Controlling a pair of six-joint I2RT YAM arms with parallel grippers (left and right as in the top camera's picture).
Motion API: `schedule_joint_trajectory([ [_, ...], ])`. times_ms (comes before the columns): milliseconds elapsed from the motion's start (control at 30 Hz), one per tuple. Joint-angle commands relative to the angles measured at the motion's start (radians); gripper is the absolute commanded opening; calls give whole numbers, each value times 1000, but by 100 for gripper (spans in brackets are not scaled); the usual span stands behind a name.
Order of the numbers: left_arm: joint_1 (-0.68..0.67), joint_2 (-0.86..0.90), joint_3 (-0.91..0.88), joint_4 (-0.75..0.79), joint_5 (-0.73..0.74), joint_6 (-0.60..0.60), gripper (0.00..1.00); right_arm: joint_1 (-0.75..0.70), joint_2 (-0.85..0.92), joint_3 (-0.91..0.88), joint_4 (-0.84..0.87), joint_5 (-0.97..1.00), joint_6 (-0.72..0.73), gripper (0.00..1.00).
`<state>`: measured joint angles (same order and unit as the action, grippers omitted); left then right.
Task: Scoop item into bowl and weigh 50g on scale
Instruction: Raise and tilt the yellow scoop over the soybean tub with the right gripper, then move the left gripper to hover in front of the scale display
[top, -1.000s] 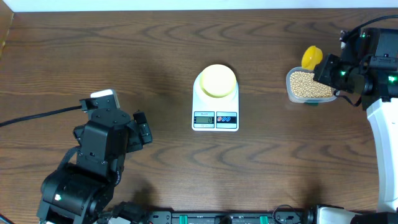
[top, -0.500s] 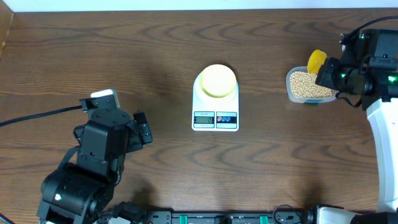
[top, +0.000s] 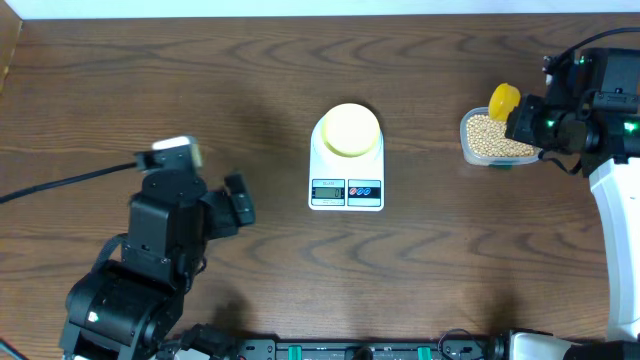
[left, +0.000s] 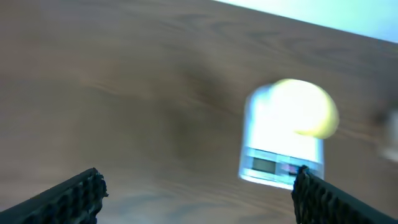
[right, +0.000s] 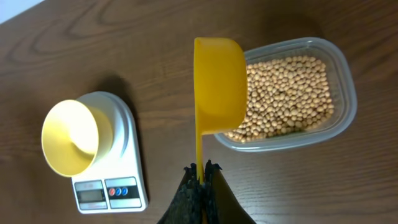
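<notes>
The right end effector (right: 200, 177) is clenched on the thin handle of a bright yellow scoop (right: 219, 81), whose cup stands straight ahead of the fingers, overlapping the left end of a clear tub (right: 341, 118). The beans (right: 286, 93) lie in that tub, ahead and to the right of this end effector. Off to its left, the pale yellow bowl (right: 69, 137) rests on the scale (right: 121, 180) on the table (right: 143, 43). The left end effector (left: 199, 186) is released, jaws wide apart, with the blurred scale and bowl ahead of it, nearer its right finger
</notes>
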<state>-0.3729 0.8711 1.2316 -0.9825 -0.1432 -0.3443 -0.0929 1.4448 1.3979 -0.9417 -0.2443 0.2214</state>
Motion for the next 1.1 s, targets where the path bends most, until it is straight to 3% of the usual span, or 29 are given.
schedule_joint_trajectory([
  [0,3,41,-5,23,379,159,98,2,0,12,-2,-23,-51,1],
  [100,2,133,-5,3,460,168,98,2,0,12,11,-24,-55,1],
  [333,2,372,16,0,480,195,98,2,0,12,21,-23,-58,1],
  [500,3,418,29,1,676,368,98,2,0,12,22,-16,-71,1],
  [767,3,418,29,17,634,399,98,2,0,12,21,-16,-74,1],
  [1067,3,418,29,134,565,324,98,2,-1,12,15,-21,-74,1],
])
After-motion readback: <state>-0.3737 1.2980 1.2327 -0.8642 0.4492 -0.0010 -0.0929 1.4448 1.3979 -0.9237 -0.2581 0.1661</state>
